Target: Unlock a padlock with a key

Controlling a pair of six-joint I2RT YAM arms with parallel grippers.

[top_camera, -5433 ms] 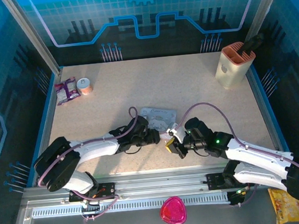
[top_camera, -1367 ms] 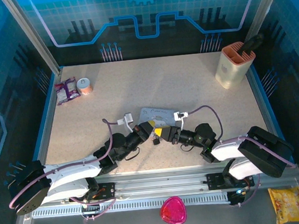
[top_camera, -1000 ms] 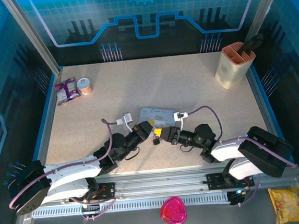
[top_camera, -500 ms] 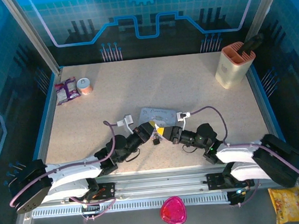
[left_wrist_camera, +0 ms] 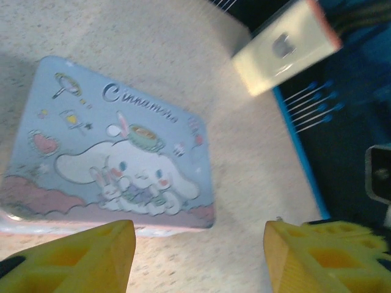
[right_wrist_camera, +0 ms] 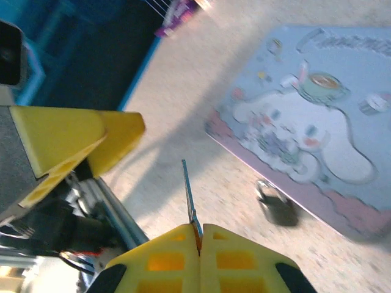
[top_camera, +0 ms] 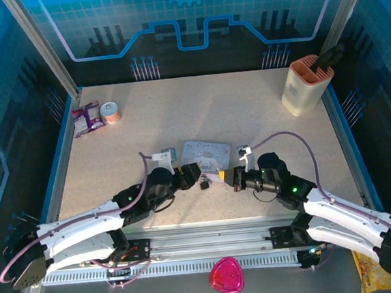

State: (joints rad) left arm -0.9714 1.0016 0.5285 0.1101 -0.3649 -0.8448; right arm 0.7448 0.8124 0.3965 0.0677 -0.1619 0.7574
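Near rail, off the table: one pink object [top_camera: 226, 275] and one yellow snack bag [top_camera: 377, 268].

On the table [top_camera: 247, 108], the right gripper [right_wrist_camera: 198, 235] is pinched together on the key [right_wrist_camera: 189, 195], with the blade pointing forward. The left gripper [left_wrist_camera: 198, 244] faces it, fingers apart and holding nothing.

The padlock [right_wrist_camera: 278, 207] lies in the open between the two grippers. It is just beside the near edge of one pale blue tin [left_wrist_camera: 116, 152]; contact with the tin cannot be told. The tin backs the padlock on the far side.

Far left: one purple packet [top_camera: 87, 118] and one small roll [top_camera: 112, 112]. Far right: one beige holder [top_camera: 306, 82].

Count: one padlock, one key.
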